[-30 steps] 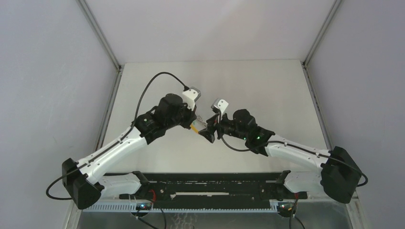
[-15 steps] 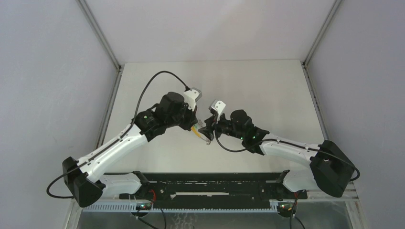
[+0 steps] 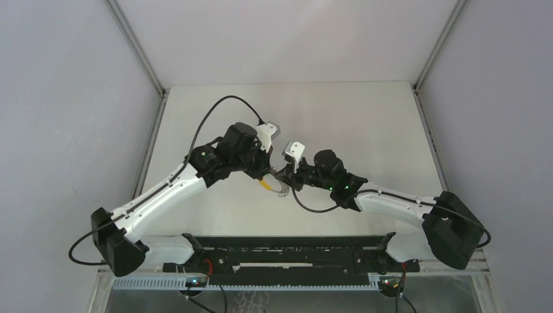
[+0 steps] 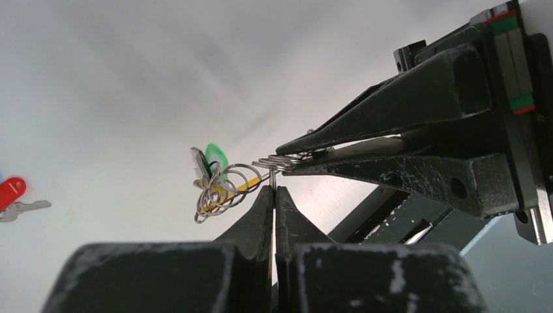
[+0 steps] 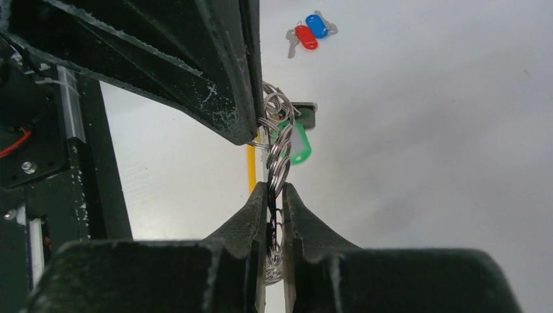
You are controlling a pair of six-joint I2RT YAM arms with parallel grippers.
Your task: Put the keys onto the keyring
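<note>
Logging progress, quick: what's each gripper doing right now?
Left gripper: shut on the keyring.
Right gripper: shut on the keyring too.

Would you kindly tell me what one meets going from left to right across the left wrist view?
The red-headed key at the far left edge → the keyring with its green tab, near the middle → the right arm's fingers, reaching in from the right and closed on the ring's coils.

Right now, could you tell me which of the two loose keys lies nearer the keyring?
The red-headed key; the blue-headed key lies beside it, on the side away from the keyring.
</note>
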